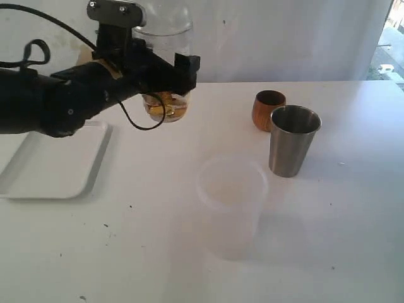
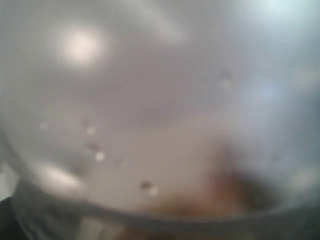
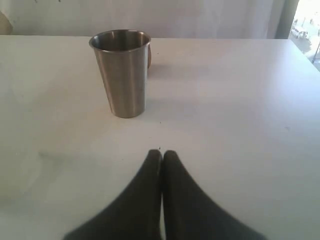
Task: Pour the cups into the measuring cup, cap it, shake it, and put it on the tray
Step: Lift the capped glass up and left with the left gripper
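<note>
The measuring cup (image 1: pixel 165 38) hangs in the air over the rear left of the worktop (image 1: pixel 328 240). The left jaws clamp it across its middle and stand wide around its body, and the left arm (image 1: pixel 57 101) reaches in from the left edge. A shallow pool of amber liquid (image 1: pixel 165 106) sits in the rounded base. In the left wrist view the cup's clear wall (image 2: pixel 150 125) fills the frame, blurred and beaded with droplets. Its top runs out of the exterior view, so it is not possible to tell whether a cap is on.

The cup looks like thin, light plastic with what weight it has low down. The smooth, wet wall will probably be slippery and may flex under a hard squeeze. A hold round the mid-body above the liquid seems sound, and unless it is capped it should stay upright.

The tray (image 1: pixel 38 183) lies near, below and to the left, partly hidden by the arm. It is bare where it shows, and its low rim is the one edge to clear. The frosted container (image 1: pixel 231 202) stands at centre front, well apart. The steel tumbler (image 1: pixel 292 142) and wooden cup (image 1: pixel 267 108) stand upright to the right, close together. The right jaws are closed on nothing, low over the worktop and facing the tumbler.
</note>
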{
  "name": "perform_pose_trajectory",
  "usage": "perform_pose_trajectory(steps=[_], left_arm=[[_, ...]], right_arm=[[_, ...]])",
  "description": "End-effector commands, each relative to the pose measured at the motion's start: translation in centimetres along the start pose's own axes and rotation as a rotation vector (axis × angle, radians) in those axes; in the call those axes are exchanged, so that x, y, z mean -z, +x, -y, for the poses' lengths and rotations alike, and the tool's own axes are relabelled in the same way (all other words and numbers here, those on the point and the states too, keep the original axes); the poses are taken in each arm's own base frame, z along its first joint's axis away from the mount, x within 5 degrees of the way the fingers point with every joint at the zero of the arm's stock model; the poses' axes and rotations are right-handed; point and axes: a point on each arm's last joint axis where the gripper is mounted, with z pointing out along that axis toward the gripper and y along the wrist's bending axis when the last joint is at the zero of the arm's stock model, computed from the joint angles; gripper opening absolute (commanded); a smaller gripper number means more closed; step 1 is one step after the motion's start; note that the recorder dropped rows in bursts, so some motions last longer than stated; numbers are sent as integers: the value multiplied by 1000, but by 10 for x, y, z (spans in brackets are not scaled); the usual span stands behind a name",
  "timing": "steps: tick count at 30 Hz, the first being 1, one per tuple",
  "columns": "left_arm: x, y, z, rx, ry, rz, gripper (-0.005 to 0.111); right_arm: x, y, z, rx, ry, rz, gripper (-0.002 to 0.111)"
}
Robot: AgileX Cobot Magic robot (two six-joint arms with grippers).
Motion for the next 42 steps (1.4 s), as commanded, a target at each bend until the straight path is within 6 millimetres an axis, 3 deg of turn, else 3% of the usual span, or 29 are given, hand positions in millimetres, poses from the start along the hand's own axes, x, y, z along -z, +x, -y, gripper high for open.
perform_pose_trajectory(steps=[1, 3, 4, 5, 8, 10, 12, 13, 17, 18, 21, 22, 25, 26, 27, 29, 30, 34, 38, 42], left_arm=[[23, -31, -5, 61, 11, 122, 0], [31, -29, 18, -236, 134, 35, 0], [34, -30, 19, -250, 136, 13, 0], [35, -30, 12, -203, 97, 3, 0], [38, -34, -27, 199, -80, 115, 0], [43, -32, -4, 78, 49, 97, 0], [54, -26, 35, -267, 236, 32, 0], [54, -25, 36, -272, 227, 17, 0], [52, -37, -20, 189, -60, 141, 0], [55, -40, -15, 162, -12, 163, 0], [70, -35, 41, -296, 297, 109, 0], [70, -34, 42, -316, 279, 79, 0], [65, -42, -7, 58, 13, 117, 0], [67, -42, -12, 112, -6, 135, 0], [71, -42, -6, 73, 41, 148, 0], [82, -40, 27, -207, 228, 138, 0], [83, -37, 32, -278, 248, 114, 0], [76, -38, -9, 25, 37, 129, 0], [86, -33, 15, -190, 194, 136, 0], [80, -32, -11, 73, 63, 134, 0]], right_arm=[[0, 0, 0, -3, 4, 10, 0], [0, 0, 0, -3, 4, 10, 0], [0, 0, 0, -3, 4, 10, 0], [0, 0, 0, -3, 4, 10, 0], [0, 0, 0, -3, 4, 10, 0], [0, 0, 0, -3, 4, 10, 0], [0, 0, 0, -3, 4, 10, 0], [0, 0, 0, -3, 4, 10, 0], [0, 0, 0, -3, 4, 10, 0], [0, 0, 0, -3, 4, 10, 0], [0, 0, 0, -3, 4, 10, 0], [0, 0, 0, -2, 2, 7, 0], [0, 1, 0, -2, 2, -4, 0], [0, 2, 0, -2, 2, -6, 0], [0, 2, 0, -2, 2, -6, 0], [0, 1, 0, -2, 2, -4, 0], [0, 1, 0, -2, 2, -4, 0], [0, 1, 0, -2, 2, -4, 0], [0, 1, 0, -2, 2, -4, 0], [0, 1, 0, -2, 2, -4, 0]])
